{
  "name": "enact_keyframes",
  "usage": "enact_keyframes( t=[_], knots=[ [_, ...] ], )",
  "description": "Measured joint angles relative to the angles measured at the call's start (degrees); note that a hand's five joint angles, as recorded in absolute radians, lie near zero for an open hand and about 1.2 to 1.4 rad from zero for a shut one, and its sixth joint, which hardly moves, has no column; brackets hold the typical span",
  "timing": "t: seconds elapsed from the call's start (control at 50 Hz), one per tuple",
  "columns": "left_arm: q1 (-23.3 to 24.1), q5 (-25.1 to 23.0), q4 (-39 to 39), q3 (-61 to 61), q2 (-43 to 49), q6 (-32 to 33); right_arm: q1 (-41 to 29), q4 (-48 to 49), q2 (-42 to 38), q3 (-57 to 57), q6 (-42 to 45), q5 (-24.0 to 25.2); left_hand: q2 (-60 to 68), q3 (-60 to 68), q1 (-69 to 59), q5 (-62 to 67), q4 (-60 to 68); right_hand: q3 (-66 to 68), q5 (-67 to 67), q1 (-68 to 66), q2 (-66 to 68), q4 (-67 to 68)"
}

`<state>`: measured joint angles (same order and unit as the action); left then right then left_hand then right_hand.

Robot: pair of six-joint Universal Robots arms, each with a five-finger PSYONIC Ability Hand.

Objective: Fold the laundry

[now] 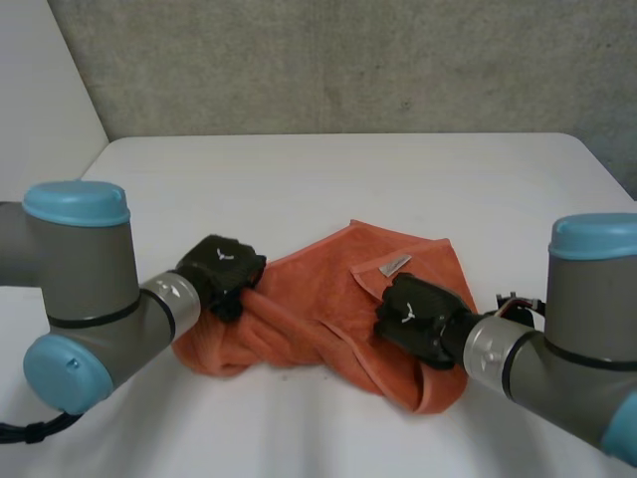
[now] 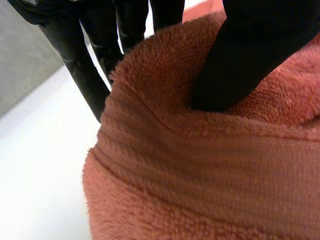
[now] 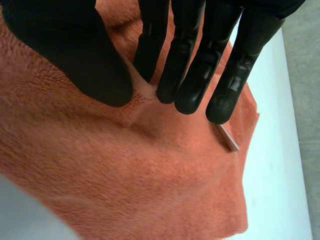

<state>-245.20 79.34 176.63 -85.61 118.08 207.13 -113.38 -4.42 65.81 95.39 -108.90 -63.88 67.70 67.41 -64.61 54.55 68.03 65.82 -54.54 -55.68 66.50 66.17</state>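
Orange towel (image 1: 318,309) lay bunched on the white bench (image 1: 299,179), left robot hand (image 1: 221,271) pinching its left edge, right robot hand (image 1: 413,317) pinching a mid-right fold. Soft, limp; corners seemed best holds.

towel (image 1: 299,319): orange-red terry cloth, small grey label (image 1: 395,265) on its far right part | state: crumpled, bunched in thick rolls and creases, not flat | pose: rounded lump toward my left, a flap turned over toward my right | place: on my white table (image 1: 299,179), near side, straight before me
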Motion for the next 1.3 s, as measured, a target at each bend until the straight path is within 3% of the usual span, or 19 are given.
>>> enact_keyframes(
  t=[0.16, 0.2, 0.3, 0.42, 0.58, 0.74, 0.82, 0.84, 0.92, 1.08, 1.3],
  knots=[
    [-0.15, 0.70, 5.83, 7.15, -0.38, -0.43, -0.23, 1.23, -4.18, -14.10, -6.89, -5.26, 0.37, 0.49, 0.00, 0.00, 0.23, 1.66, -1.69, -0.18, 0.65, 1.89],
    [-0.61, 2.60, 10.87, 12.86, -1.05, -1.13, -0.28, 4.82, -5.22, -25.01, -18.79, -11.87, 0.41, 0.53, 0.00, 0.01, 0.23, 1.67, -1.69, -0.18, 0.65, 1.89],
    [-2.25, 8.69, 22.56, 19.48, -4.15, -3.64, 0.88, 14.48, -2.86, -35.55, -40.06, -20.06, 0.42, 0.55, 0.00, 0.00, 0.24, 1.68, -1.79, -0.18, 0.66, 1.89],
    [-3.39, 13.39, 33.74, 16.33, -8.85, -7.54, 4.21, 23.03, 5.15, -31.73, -53.58, -22.19, 0.48, 0.55, 0.00, 0.01, 0.25, 1.69, -1.84, -0.18, 0.65, 1.90],
    [-3.25, 12.81, 34.16, 2.58, -11.65, -9.20, 5.80, 19.73, 9.47, -16.79, -50.28, -19.29, 0.49, 0.65, 0.00, 0.00, 0.26, 1.89, -2.17, -0.18, 0.65, 1.90],
    [-2.77, 9.57, 29.40, -14.47, -11.78, -8.67, 5.85, -2.35, 2.51, -7.20, -33.71, -17.43, 0.71, 0.84, 0.00, 0.00, 0.47, 1.94, -2.18, -0.18, 0.65, 1.90],
    [-2.77, 9.16, 28.01, -17.96, -11.69, -8.30, 5.89, -9.97, -0.28, -7.19, -30.14, -17.25, 0.71, 0.84, 0.00, 0.00, 0.47, -0.64, -0.18, 1.22, -2.03, -0.87],
    [-2.83, 9.11, 27.36, -18.77, -11.75, -8.18, 5.94, -11.63, -0.52, -7.66, -29.92, -17.16, 0.71, 0.84, 0.00, 0.00, 0.47, -12.42, 9.83, 10.03, -13.24, -12.21],
    [-2.98, 9.15, 25.85, -19.48, -12.18, -8.05, 6.19, -11.27, 1.39, -8.81, -32.09, -16.88, 0.70, 0.83, 0.00, 0.00, 0.45, -27.09, 25.17, 22.07, -27.83, -27.43],
    [-3.16, 9.28, 23.13, -19.76, -14.12, -8.09, 6.68, -3.98, 7.25, -9.16, -38.32, -13.50, 0.18, 0.66, 0.00, 0.00, -0.26, -30.80, 29.22, 24.90, -30.61, -31.16],
    [-4.70, 9.22, 22.91, -19.30, -14.44, -8.16, 11.94, -2.25, 7.71, -6.67, -37.43, -8.93, -0.55, -0.19, 0.00, 0.00, -0.94, -38.42, 37.19, 31.07, -38.83, -38.90]
  ],
)
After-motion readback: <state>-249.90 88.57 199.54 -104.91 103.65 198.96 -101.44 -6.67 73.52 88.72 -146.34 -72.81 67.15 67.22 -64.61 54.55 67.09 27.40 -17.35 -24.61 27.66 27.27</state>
